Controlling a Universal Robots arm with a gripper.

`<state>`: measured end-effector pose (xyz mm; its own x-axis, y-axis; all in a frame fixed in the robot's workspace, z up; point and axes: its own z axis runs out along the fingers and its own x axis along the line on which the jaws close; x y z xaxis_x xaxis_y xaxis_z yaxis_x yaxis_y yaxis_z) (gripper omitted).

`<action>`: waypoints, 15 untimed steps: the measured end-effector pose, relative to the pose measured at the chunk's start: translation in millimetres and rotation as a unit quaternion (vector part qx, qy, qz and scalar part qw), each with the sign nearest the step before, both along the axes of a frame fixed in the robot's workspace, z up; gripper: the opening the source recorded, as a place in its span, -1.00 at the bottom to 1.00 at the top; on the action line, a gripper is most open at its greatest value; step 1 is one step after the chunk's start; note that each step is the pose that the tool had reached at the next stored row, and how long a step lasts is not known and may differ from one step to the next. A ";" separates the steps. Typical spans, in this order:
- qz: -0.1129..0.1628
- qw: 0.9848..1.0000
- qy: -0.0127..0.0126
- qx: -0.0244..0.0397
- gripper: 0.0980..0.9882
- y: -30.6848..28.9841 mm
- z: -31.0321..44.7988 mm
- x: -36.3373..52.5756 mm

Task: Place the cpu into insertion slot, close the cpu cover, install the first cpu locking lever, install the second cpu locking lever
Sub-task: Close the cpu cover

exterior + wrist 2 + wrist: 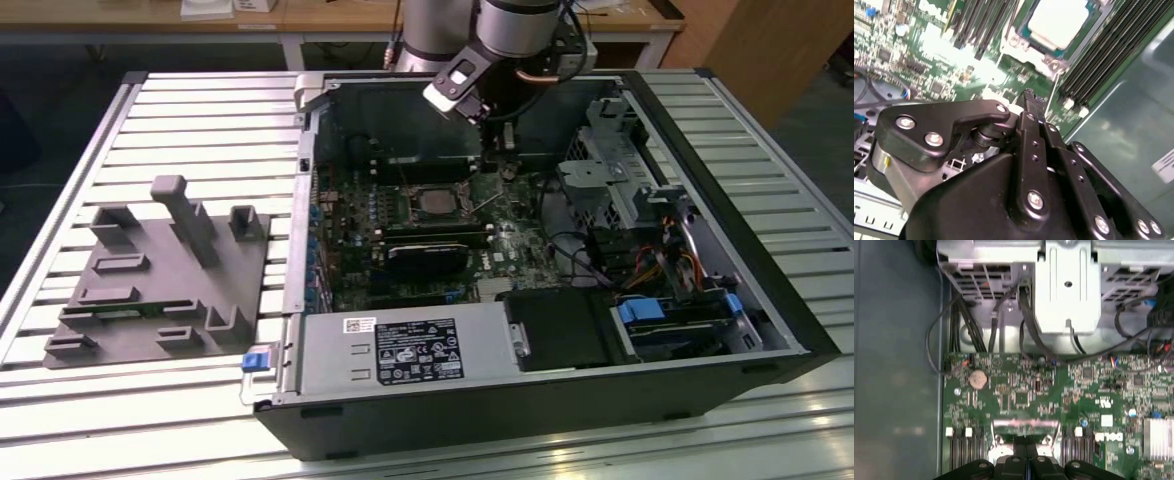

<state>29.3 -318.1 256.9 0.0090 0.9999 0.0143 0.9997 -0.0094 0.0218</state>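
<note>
Well, I saw the cpu (1059, 22) lying flat in the insertion slot (407, 203), so that step looked done. The cpu cover (1048, 59) seemed to lie down around it, though I could not be sure it was shut tight. Just to the exterior view's right of the slot, a thin bar (497, 200) stood slanting up. I took it for a locking lever not yet pushed down, so I judged the levers were left to do. My pincer (1028, 96) hung near the slot, closed, with nothing I could see between its tips. On the exterior view's left a grey plastic holder (154, 270) lay on the ribbed metal bench (200, 110), then came the open computer case (534, 410). Wooden tables (334, 20) stood behind.
</note>
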 end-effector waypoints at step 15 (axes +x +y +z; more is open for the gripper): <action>0.000 1.000 0.000 0.000 -0.98 0.0 -4.0 36.4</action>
